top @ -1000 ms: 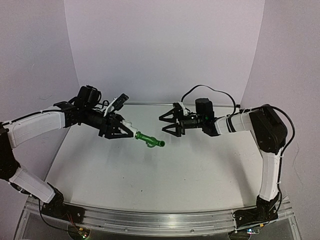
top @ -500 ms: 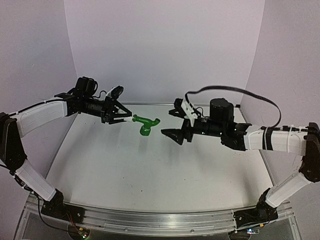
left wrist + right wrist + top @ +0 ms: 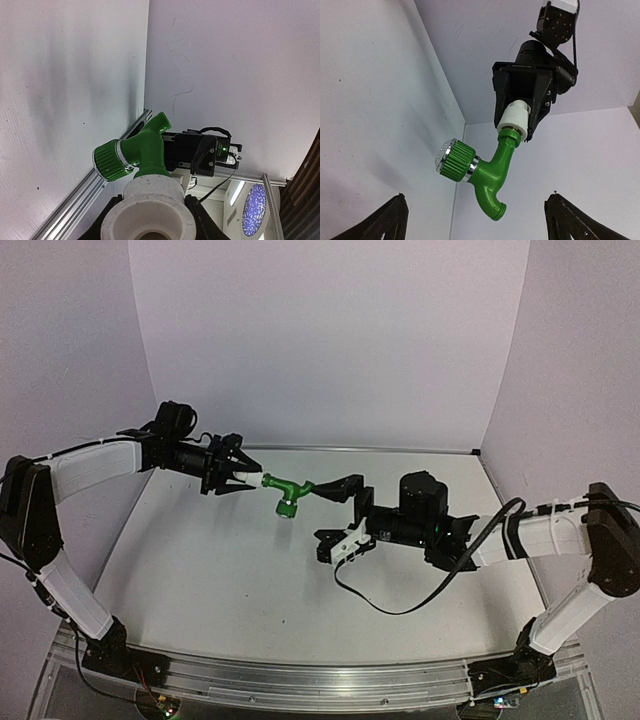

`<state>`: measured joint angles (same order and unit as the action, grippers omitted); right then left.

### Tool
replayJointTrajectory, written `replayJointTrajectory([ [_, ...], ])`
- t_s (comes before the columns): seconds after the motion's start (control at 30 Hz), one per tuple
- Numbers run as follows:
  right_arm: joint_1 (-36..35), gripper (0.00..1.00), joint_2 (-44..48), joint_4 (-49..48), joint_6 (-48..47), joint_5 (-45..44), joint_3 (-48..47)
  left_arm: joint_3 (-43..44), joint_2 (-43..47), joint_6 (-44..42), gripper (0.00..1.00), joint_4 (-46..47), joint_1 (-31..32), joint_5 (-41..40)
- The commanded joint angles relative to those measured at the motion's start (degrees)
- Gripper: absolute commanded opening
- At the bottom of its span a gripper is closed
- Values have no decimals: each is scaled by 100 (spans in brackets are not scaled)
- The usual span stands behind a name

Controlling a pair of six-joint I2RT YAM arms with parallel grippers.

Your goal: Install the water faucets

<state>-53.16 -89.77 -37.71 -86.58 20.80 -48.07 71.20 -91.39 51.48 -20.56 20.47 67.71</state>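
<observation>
The water faucets hang joined in mid-air: a green tap point(image 3: 287, 493) with a ribbed round knob and bent spout is seated in a white stubby fitting point(image 3: 266, 480). My left gripper point(image 3: 243, 476) is shut on the white fitting point(image 3: 149, 207), and the green tap point(image 3: 141, 152) sticks out beyond it. My right gripper point(image 3: 333, 516) stands wide open just right of the tap, facing it without touching. In the right wrist view the tap point(image 3: 487, 172) hangs from the fitting point(image 3: 515, 119), a little ahead of my right gripper point(image 3: 476, 202) and between its spread fingertips point(image 3: 395, 212).
A white tabletop point(image 3: 250, 580) lies below both arms, with lilac walls behind and at the sides. A black cable point(image 3: 400, 605) loops from the right arm onto the table. An aluminium rail point(image 3: 300, 680) runs along the near edge.
The right gripper opened wider, rolled over and dropped lower, closing in on the tap. The left arm lifted the tap and fitting and turned them, so the knob now points down.
</observation>
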Motion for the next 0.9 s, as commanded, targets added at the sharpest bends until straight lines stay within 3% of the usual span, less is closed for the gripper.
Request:
replayJointTrajectory([
  [0.0, -114, 97, -478, -977, -1577, -476, -342, 104, 214, 186, 0, 225, 19, 305],
  [0.37, -126, 94, -1482, -1986, -2714, -661, -925, 71, 325, 173, 0, 223, 36, 519],
  [0.63, -125, 87, -1806, -2206, -2529, -419, -1340, 8, 385, 146, 0, 225, 65, 522],
  [0.73, -135, 77, -1749, -2192, -2133, -303, -1305, 1, 381, 108, 0, 226, 90, 523],
  [0.87, -147, 54, -1484, -1758, -1350, -222, -1163, 8, 376, 56, 0, 226, 90, 458],
])
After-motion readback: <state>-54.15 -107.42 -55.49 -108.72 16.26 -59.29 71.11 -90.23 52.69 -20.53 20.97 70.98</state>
